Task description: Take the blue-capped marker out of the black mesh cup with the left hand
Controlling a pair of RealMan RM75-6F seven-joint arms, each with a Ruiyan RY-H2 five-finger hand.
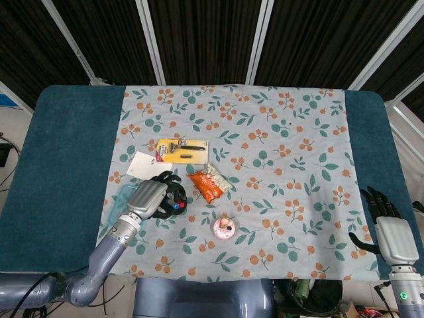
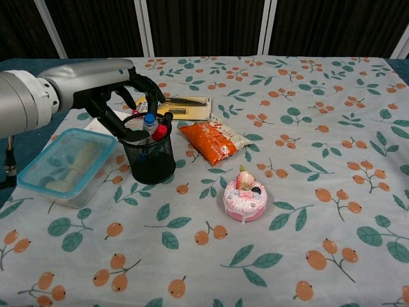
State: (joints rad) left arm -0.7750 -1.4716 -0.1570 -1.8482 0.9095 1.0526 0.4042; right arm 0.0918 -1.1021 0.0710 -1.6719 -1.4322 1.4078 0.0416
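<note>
The black mesh cup (image 2: 151, 158) stands upright on the floral cloth at the left. Out of its top stick a blue-capped marker (image 2: 149, 119), a red-capped marker (image 2: 160, 132) and a black pen (image 2: 168, 118). My left hand (image 2: 123, 89) hovers at the cup's far left rim with its fingers spread over the opening; the thumb reaches down by the rim and nothing is pinched. In the head view the left hand (image 1: 147, 197) covers much of the cup (image 1: 175, 201). My right hand (image 1: 387, 226) hovers open at the table's right edge, holding nothing.
A clear plastic box with a blue rim (image 2: 67, 165) sits just left of the cup. An orange snack packet (image 2: 209, 142) lies to the cup's right, and a pink cake toy (image 2: 245, 197) stands nearer the front. A yellow carded tool (image 2: 182, 106) and a white card (image 1: 147, 163) lie behind.
</note>
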